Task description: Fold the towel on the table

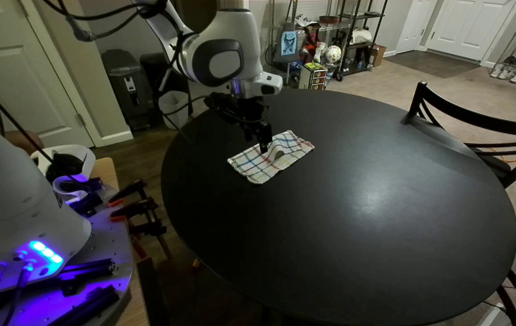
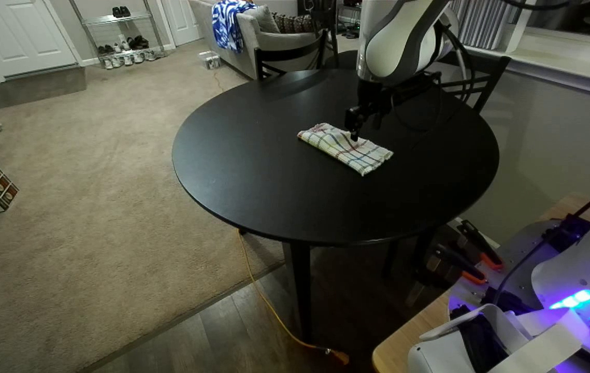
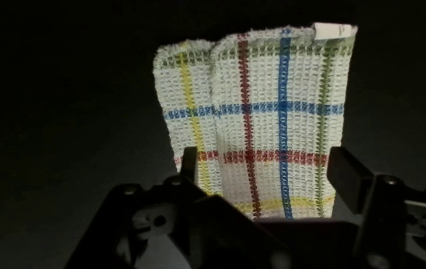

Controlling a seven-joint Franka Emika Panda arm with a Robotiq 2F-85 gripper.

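Note:
The white plaid towel lies on the black round table, near the arm's side, in both exterior views. It looks folded into a longish piece, with one layer overlapping another. In an exterior view its middle rises in a small hump. In the wrist view the towel shows coloured lines, a white tag at the top right and a lower layer along the left. My gripper is open and empty, its fingers apart near the towel's two long sides. In both exterior views the gripper points down close above the towel; contact cannot be told.
Dark chairs stand at the table's edge. The robot's base stands on a separate bench with clamps beside the table. Cables hang along the arm. A window sill and wall are behind the arm.

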